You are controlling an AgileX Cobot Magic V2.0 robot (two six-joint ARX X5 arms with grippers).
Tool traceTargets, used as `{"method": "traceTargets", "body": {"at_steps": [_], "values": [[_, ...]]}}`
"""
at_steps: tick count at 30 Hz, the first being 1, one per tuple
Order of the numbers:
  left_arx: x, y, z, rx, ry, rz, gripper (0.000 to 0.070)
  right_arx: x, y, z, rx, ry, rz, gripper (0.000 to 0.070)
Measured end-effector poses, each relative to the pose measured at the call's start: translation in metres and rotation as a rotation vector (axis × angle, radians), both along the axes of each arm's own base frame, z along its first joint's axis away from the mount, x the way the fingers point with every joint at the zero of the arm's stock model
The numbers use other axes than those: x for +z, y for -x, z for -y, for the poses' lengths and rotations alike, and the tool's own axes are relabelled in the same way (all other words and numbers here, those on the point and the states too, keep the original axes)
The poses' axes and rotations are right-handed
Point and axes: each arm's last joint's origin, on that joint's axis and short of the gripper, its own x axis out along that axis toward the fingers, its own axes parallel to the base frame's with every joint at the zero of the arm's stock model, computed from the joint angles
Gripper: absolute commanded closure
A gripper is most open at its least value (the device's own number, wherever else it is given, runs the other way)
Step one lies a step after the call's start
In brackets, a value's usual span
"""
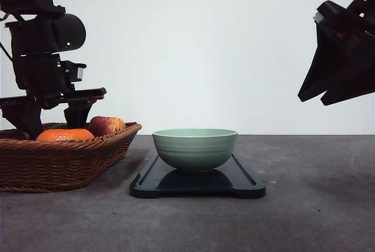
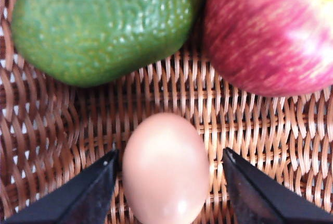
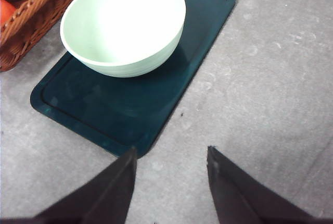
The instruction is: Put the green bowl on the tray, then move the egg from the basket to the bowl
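The green bowl (image 1: 195,148) is already being carried by the tray (image 1: 249,181). In the basket (image 2: 171,86), the egg (image 2: 165,168) is being straddled by the left gripper (image 2: 169,190), jaws wide, neither finger seen touching. The shell is judged light, smooth, brittle; a gentle hold across its middle is being called for. The right gripper (image 3: 171,182) is being held open, empty, above the table (image 3: 270,78). No writing is being made out.

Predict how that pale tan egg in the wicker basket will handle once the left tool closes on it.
The smooth pale tan egg looks glossy, so it may slip between the narrow black fingers of the open left tool. Its rounded shape would probably roll if nudged on the brown woven wicker basket. The shell is likely fragile, so squeeze gently.
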Motion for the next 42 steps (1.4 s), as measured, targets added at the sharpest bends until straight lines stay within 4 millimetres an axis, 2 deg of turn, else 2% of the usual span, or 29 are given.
{"method": "traceTargets", "body": {"at_steps": [3,5,18,21,29,34,42], "values": [[0.0,0.0,0.0,0.0,0.0,-0.001,0.0476,0.0,0.0,0.0,0.0,0.0,0.0,0.0435],[0.0,0.0,0.0,0.0,0.0,-0.002,0.0517,0.0,0.0,0.0,0.0,0.0,0.0,0.0435],[0.003,0.002,0.0,-0.002,-0.002,-0.004,0.0514,0.0,0.0,0.0,-0.004,-0.004,-0.003,0.0435],[0.013,0.006,-0.001,-0.003,0.002,0.017,0.0514,0.0,0.0,0.0,-0.004,-0.005,-0.003,0.0435],[0.071,0.033,-0.002,-0.022,0.045,0.161,0.0513,0.0,0.0,0.0,-0.004,-0.005,-0.003,0.0435],[0.089,0.042,0.02,-0.13,0.169,0.24,0.0513,0.0,0.0,0.0,-0.004,-0.005,-0.003,0.0435],[0.101,0.05,0.073,-0.293,0.28,0.386,0.0514,0.0,0.0,0.0,-0.004,-0.007,0.0,0.0435]]}}
